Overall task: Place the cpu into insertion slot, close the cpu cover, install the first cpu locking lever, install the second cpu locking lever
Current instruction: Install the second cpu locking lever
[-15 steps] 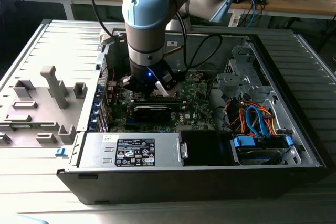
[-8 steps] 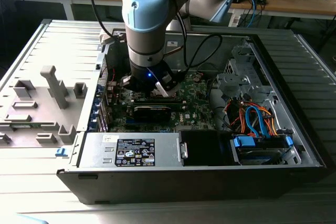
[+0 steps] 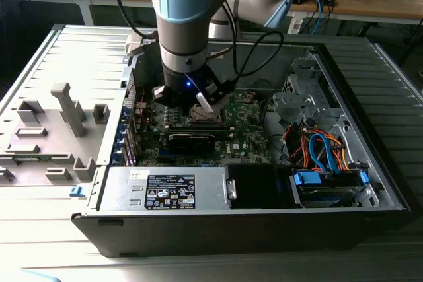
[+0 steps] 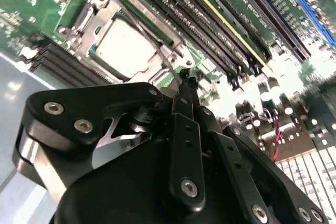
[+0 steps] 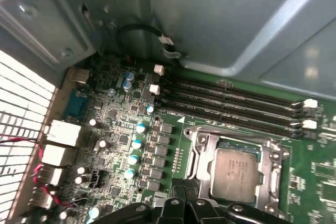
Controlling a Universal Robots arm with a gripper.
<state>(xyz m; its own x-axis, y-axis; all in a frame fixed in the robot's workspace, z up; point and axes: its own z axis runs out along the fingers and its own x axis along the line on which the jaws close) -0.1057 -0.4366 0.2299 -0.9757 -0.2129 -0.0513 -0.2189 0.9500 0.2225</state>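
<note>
One lever beside the cpu cover (image 4: pixel 128 45): your gripper (image 4: pixel 185 77), pinched narrow, sits there; press squarely, avoid slipping.

The arm (image 3: pixel 182 4) has pale blue joint caps over grey metal tube segments, with black cables looping beside it. A small blue light glows on its black wrist. In the second wrist view the gripper (image 4: pixel 185 77) is matte black, built of linked bars fastened with silver screws.
</note>
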